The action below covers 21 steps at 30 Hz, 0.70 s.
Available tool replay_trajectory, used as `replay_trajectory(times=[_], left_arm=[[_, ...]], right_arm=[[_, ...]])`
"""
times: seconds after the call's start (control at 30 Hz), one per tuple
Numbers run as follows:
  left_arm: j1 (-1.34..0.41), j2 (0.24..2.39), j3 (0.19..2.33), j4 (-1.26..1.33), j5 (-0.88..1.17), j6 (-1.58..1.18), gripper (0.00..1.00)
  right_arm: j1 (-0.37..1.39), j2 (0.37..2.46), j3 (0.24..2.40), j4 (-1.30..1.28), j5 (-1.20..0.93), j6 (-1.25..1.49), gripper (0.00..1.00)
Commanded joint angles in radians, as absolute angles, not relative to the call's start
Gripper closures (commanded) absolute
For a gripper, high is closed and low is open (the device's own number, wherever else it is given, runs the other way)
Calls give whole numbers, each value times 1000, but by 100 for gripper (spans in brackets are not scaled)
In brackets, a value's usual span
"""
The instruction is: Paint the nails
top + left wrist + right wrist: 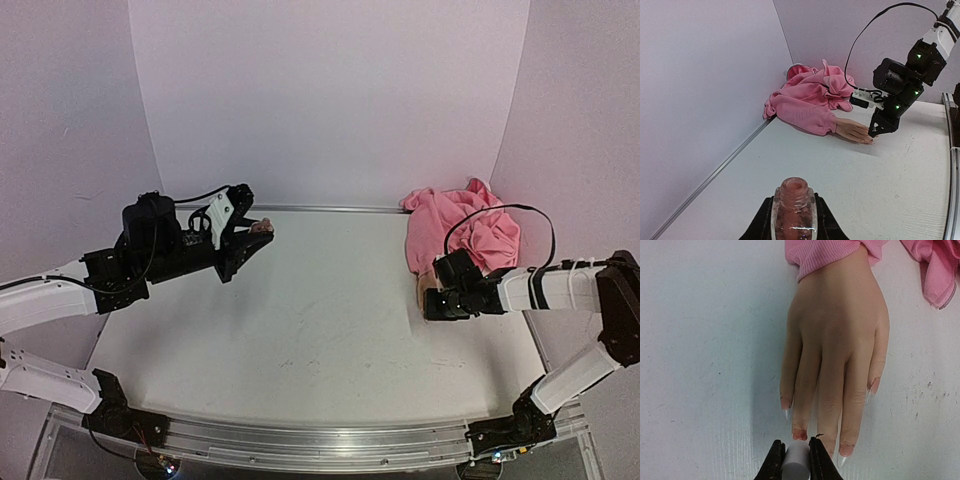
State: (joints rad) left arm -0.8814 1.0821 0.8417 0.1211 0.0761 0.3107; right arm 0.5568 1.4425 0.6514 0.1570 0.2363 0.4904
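On the right of the bench (320, 340), the mannequin hand (837, 340) lies palm down so the nails (799, 434) face up. The right tool (796, 457) pinches the white cap (796, 467) at their tips, while the left tool (792, 222) clamps the polish bottle (792, 202), uncapped and well apart, presumably for dipping.

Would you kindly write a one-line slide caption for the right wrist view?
Right gripper pinches a white cap beside the nails of a mannequin hand in a pink sleeve.
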Motion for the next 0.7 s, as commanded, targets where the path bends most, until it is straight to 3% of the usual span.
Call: replay_trajectory(times=[0.0, 0.67], left_arm=[[-876, 1059, 844, 165, 83, 302, 100], [-876, 1056, 843, 164, 86, 299, 100]], right_arm=[[553, 1453, 680, 147, 262, 474, 100], [554, 1439, 664, 116, 215, 492, 100]])
